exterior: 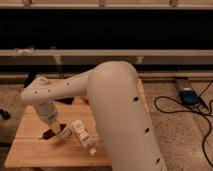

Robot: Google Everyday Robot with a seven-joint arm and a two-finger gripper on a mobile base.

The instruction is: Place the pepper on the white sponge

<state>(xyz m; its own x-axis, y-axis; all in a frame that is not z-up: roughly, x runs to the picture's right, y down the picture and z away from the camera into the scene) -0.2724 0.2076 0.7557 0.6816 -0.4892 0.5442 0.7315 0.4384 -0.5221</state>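
Note:
My gripper (pixel 50 131) hangs from the big white arm over the front left of the wooden table (pixel 30 150). It is shut on the small dark red pepper (pixel 48 135), which sits at its tip just above the tabletop. The white sponge (pixel 65 133), an off-white block, lies right next to the pepper on its right; whether they touch I cannot tell. The arm hides the middle and right of the table.
A white labelled bottle (pixel 85 138) lies on its side just right of the sponge. A dark shelf unit (pixel 100 30) runs behind the table. A blue box (pixel 190 96) and black cables (pixel 200 130) lie on the floor at the right.

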